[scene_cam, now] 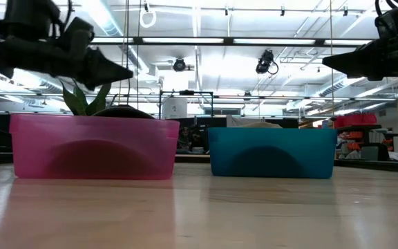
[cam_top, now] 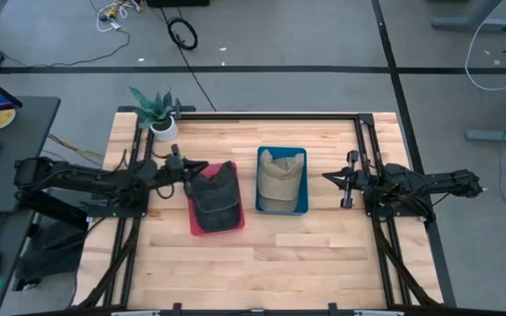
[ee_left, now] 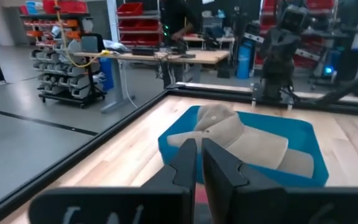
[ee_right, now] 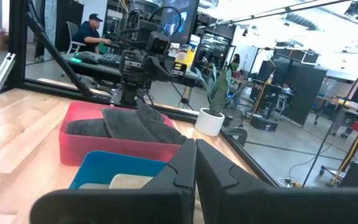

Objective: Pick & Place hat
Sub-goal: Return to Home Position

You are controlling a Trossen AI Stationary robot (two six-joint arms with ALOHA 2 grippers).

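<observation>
Two-arm station viewed from above, from table height and from both wrists. Pale marks on the bar of the left wrist are cut off and cannot be read.

The left arm reaches in level from the table's (cam_top: 279,263) left edge. The left gripper (cam_top: 196,167) hangs above the far-left rim of the red bin (cam_top: 198,230), its fingers (ee_left: 185,163) drawn almost together and holding nothing. In the low view it is raised clear over the bin's wall.

The right arm lies level along the right edge. The right gripper (cam_top: 327,178) points toward the blue bin (cam_top: 282,211) and stops short of it, with its fingers (ee_right: 184,167) pressed together and empty.

The black cap (cam_top: 213,195) lies inside the red bin, heaped above its rim, directly below and just ahead of the left gripper and apart from it. A tan cap (cam_top: 279,180) lies in the blue bin, which stands just beside the red bin on the side nearer the right arm.

A potted plant (cam_top: 156,112) stands at the table's far-left corner, behind the red bin.
</observation>
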